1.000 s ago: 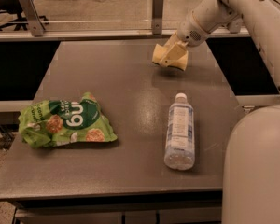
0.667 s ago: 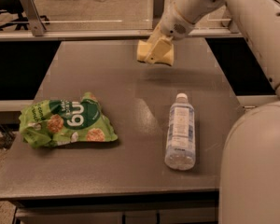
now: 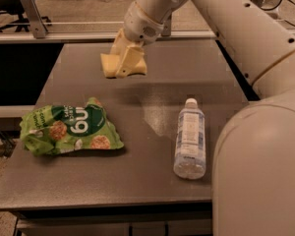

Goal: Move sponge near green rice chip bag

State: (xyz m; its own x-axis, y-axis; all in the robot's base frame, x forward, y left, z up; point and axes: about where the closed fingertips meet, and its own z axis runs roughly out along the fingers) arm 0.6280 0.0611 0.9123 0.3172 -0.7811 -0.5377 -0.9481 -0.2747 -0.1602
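Note:
The pale yellow sponge (image 3: pixel 109 65) is held in my gripper (image 3: pixel 124 62), lifted above the far middle of the grey table (image 3: pixel 137 181). The gripper is shut on the sponge, its fingers covering the sponge's middle. The green rice chip bag (image 3: pixel 69 129) lies flat on the table at the front left, well in front of and to the left of the sponge.
A clear plastic water bottle (image 3: pixel 190 137) lies on its side at the front right of the table. My white arm (image 3: pixel 246 43) reaches in from the right and fills the right side. A metal rail (image 3: pixel 49 36) runs behind the table's far edge.
My gripper has carried the sponge to the left and toward the front, from the table's far right toward its middle. The bag and bottle have not moved.

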